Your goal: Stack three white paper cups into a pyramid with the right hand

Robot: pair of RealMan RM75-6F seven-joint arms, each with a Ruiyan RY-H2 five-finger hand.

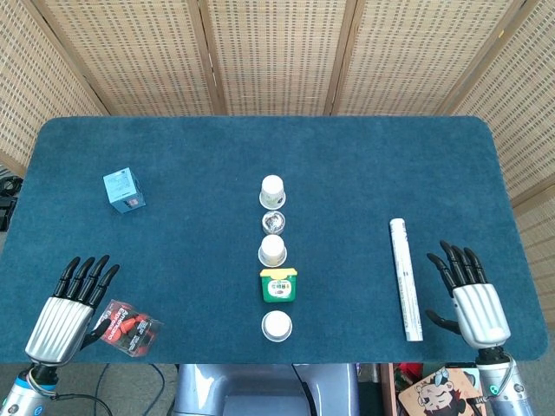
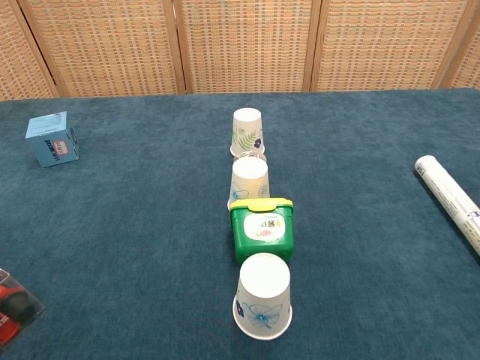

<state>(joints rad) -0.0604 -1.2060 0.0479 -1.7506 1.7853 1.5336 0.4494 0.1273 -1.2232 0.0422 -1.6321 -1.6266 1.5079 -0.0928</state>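
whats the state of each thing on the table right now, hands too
far cup: upside down, unstacked
middle cup: upside down, right behind the green tub
near cup: upside down, alone at the table's front edge
green tub: upright, yellow lid on
clear plastic cup: loose between the far and middle cups
white roll: lying flat
blue box: standing, untouched
red packet: lying flat
left hand: open, holding nothing
right hand: open, holding nothing
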